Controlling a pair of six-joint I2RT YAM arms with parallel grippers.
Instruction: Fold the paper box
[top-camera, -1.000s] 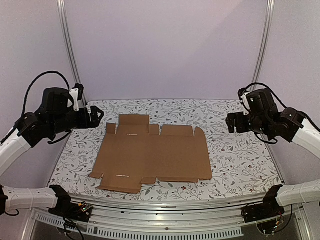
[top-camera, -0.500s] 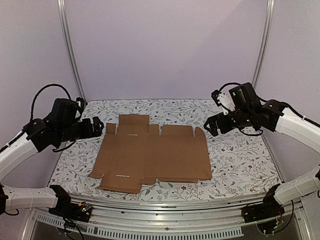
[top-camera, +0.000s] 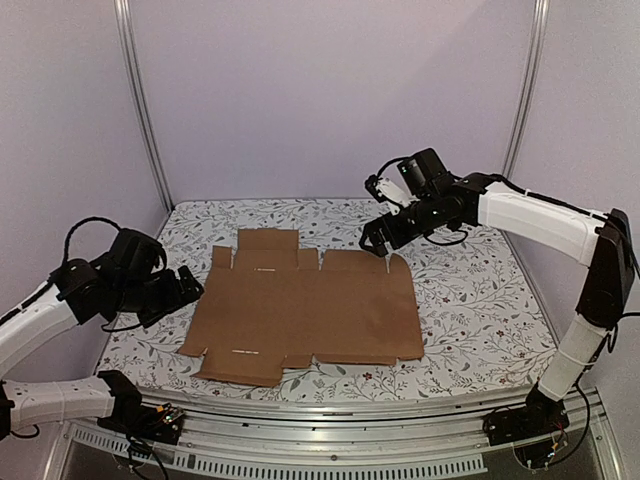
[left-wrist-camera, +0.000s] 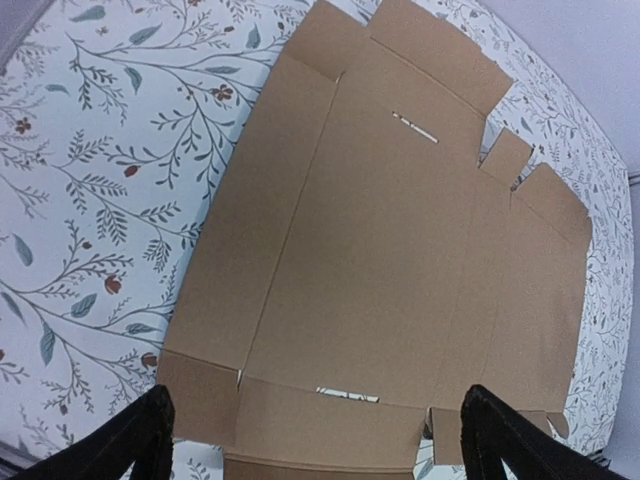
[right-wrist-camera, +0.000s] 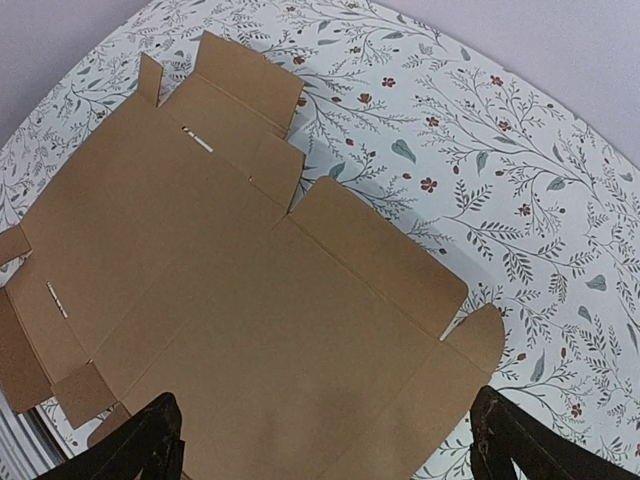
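Your flat brown die-cut cardboard paper box (top-camera: 305, 310) is lying centre-frame on the floral counter (top-camera: 480, 320), long axis running left-right, with your right claw (top-camera: 377, 243) hovering spread wide over its upper-right corner, nearer than your left claw (top-camera: 187, 284), equally spread, off its left edge.

Paper box (top-camera: 305, 310) lies flat at centre frame on the table (top-camera: 480, 320).
Left gripper (top-camera: 187, 284) sits beside its left edge; right gripper (top-camera: 374, 240) hovers at its upper right corner.
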